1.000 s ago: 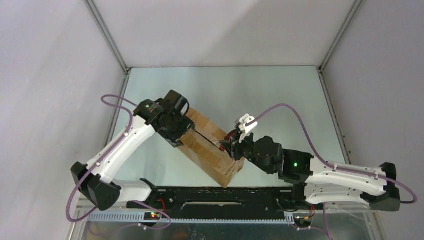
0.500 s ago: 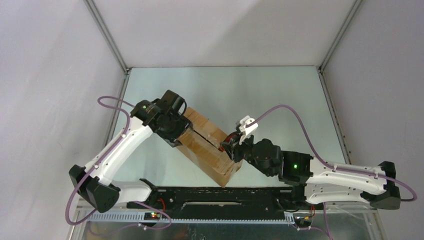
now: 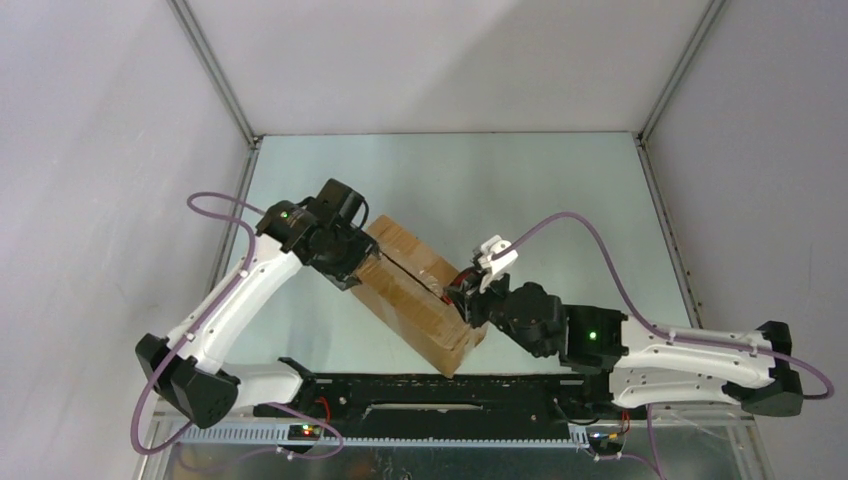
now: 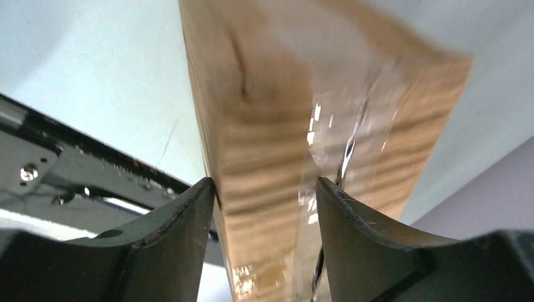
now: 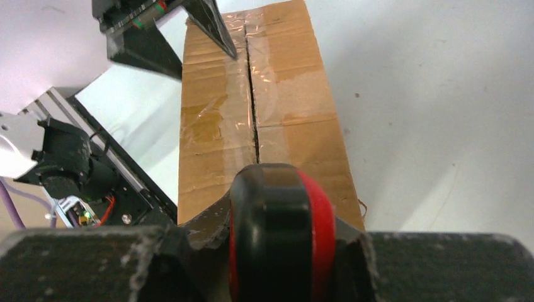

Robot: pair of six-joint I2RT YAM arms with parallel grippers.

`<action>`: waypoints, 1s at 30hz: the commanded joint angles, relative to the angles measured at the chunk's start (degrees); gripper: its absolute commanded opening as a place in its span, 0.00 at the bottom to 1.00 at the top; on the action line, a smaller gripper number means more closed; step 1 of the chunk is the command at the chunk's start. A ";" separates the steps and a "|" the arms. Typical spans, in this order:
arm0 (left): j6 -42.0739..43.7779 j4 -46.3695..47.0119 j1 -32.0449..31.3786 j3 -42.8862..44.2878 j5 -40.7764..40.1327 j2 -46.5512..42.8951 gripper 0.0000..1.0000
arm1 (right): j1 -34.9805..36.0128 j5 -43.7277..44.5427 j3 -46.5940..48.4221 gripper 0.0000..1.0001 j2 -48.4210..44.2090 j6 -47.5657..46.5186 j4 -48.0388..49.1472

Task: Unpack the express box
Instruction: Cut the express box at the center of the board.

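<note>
A red-and-black utility knife [image 5: 312, 233] is sitting clamped in the right gripper [image 5: 280, 217]. A pale table [image 5: 434, 94] is spreading ahead and rightward of it; a black rail [image 5: 135, 195] is running along its left.

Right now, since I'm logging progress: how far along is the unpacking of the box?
Done: the tape along the express box top seam looks slit through most of its length. In hand: the left fingers hold the box's far end, and the right fingers grip the red utility knife at the seam's near end. Left: the flaps lie flat and closed, nothing taken out.
</note>
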 commanded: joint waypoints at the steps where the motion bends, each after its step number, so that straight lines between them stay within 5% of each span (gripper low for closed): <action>1: 0.75 -0.92 4.14 -1.72 -14.17 -2.53 0.32 | 0.07 2.65 -0.73 0.00 -6.88 -3.18 -10.56; 9: 3.17 0.87 5.07 -2.15 -12.34 -3.32 0.34 | -0.28 1.57 -0.26 0.00 -7.54 -3.67 -11.47; 12: 7.03 2.12 4.91 -0.49 -10.86 -4.21 0.49 | -0.34 1.22 -0.26 0.00 -5.63 -3.82 -9.53; 14: 9.84 2.28 4.44 1.48 -10.58 -5.56 0.69 | -0.38 1.20 -0.23 0.00 -4.62 -3.95 -7.90; 20: 14.21 -1.79 0.72 4.02 -7.83 -7.75 0.99 | -0.91 1.31 0.50 0.00 -2.76 -4.06 -5.06; 25: 11.80 3.15 -8.22 -0.20 -5.12 -9.75 0.98 | -1.16 1.50 0.75 0.00 -2.03 -4.87 -2.38; 30: 18.88 14.37 -11.93 -5.70 -5.35 -14.68 1.00 | -1.92 0.17 1.24 0.00 -1.29 -4.58 -2.29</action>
